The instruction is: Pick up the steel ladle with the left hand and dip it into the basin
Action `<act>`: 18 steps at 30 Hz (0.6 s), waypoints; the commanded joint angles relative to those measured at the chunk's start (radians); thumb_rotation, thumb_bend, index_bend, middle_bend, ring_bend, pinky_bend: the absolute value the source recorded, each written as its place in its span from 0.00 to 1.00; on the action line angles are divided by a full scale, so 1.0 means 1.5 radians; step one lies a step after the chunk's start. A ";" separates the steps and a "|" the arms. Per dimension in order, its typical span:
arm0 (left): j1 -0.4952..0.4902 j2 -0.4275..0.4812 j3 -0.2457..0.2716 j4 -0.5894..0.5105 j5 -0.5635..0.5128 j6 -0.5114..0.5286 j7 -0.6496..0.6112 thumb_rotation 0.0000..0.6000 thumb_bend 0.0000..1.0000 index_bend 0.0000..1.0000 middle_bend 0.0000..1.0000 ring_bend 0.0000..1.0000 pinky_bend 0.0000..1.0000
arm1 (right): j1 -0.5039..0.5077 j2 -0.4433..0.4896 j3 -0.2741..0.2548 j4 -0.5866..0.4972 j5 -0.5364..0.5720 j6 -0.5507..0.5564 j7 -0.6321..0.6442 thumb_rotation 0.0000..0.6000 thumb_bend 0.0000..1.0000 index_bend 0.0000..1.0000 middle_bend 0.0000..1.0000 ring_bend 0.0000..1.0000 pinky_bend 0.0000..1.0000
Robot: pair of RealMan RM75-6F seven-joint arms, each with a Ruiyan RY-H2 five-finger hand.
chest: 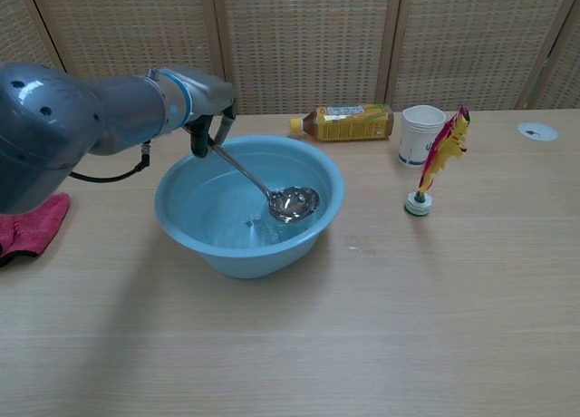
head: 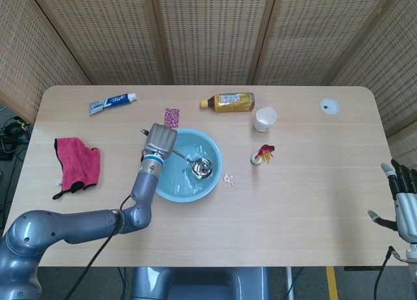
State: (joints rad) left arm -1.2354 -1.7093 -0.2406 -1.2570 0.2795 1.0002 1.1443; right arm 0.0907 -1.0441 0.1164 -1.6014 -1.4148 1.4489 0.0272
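Observation:
My left hand (head: 159, 141) (chest: 205, 130) grips the handle of the steel ladle (head: 195, 163) (chest: 272, 188) above the left rim of the light blue basin (head: 171, 189) (chest: 181, 222). The ladle slants down to the right, its bowl (chest: 296, 202) hanging inside the basin toward the right wall, lifted a little off the bottom. My right hand (head: 405, 202) rests at the table's right edge in the head view, fingers apart, holding nothing.
Behind the basin lie a yellow tea bottle (head: 228, 102) (chest: 347, 122), a white paper cup (head: 265, 119) (chest: 422, 134) and a small pink card (head: 171, 117). A red-yellow toy (head: 262, 154) (chest: 439, 161) stands to its right. A toothpaste tube (head: 112, 103) and red cloth (head: 77, 166) lie left.

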 commanded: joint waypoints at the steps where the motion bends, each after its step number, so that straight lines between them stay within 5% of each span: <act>1: -0.006 0.042 -0.013 -0.048 -0.014 0.006 0.016 1.00 0.53 0.68 0.95 0.93 1.00 | 0.000 0.000 0.000 -0.002 -0.001 0.002 -0.001 1.00 0.00 0.00 0.00 0.00 0.00; 18: -0.051 0.183 -0.032 -0.181 -0.120 0.014 0.085 1.00 0.53 0.69 0.94 0.92 1.00 | -0.001 0.001 0.002 -0.006 0.003 0.005 -0.007 1.00 0.00 0.00 0.00 0.00 0.00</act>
State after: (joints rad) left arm -1.3042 -1.4434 -0.2871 -1.5199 0.1070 1.0187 1.2652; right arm 0.0889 -1.0426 0.1197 -1.6110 -1.4102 1.4566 0.0164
